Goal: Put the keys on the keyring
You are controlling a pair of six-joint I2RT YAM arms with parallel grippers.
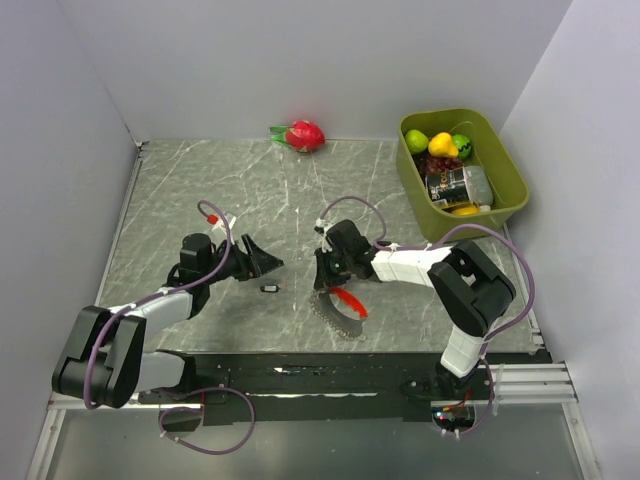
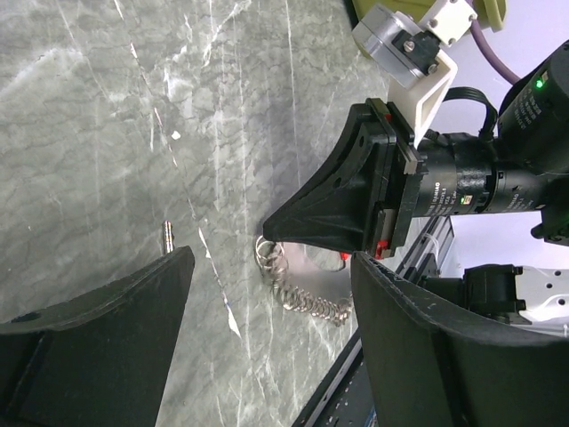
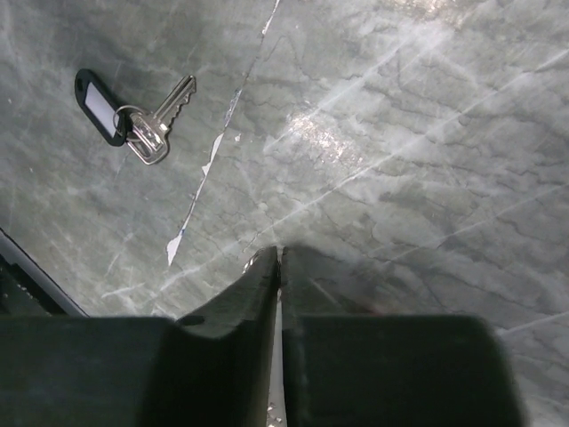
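Note:
The key (image 1: 270,288) is tiny, with a black tag, and lies flat on the marble. In the right wrist view it shows as a silver key (image 3: 169,111) on a small ring with the tag. My left gripper (image 1: 272,263) is open and empty just above the key. In its own view (image 2: 271,260) only a silvery tip of the key (image 2: 166,235) shows beside one finger. The keyring's red loop (image 1: 348,300) and silvery chain (image 1: 338,320) lie at the front centre. My right gripper (image 1: 321,288) is shut, pinching the keyring's metal ring (image 2: 269,252) at its tips (image 3: 280,253). The chain (image 2: 307,298) trails on the table.
A red dragon fruit (image 1: 305,135) lies at the back wall. A green bin (image 1: 512,190) with fruit and a can stands at the back right. Grey walls close in the left, back and right sides. A black rail (image 1: 330,375) runs along the front edge.

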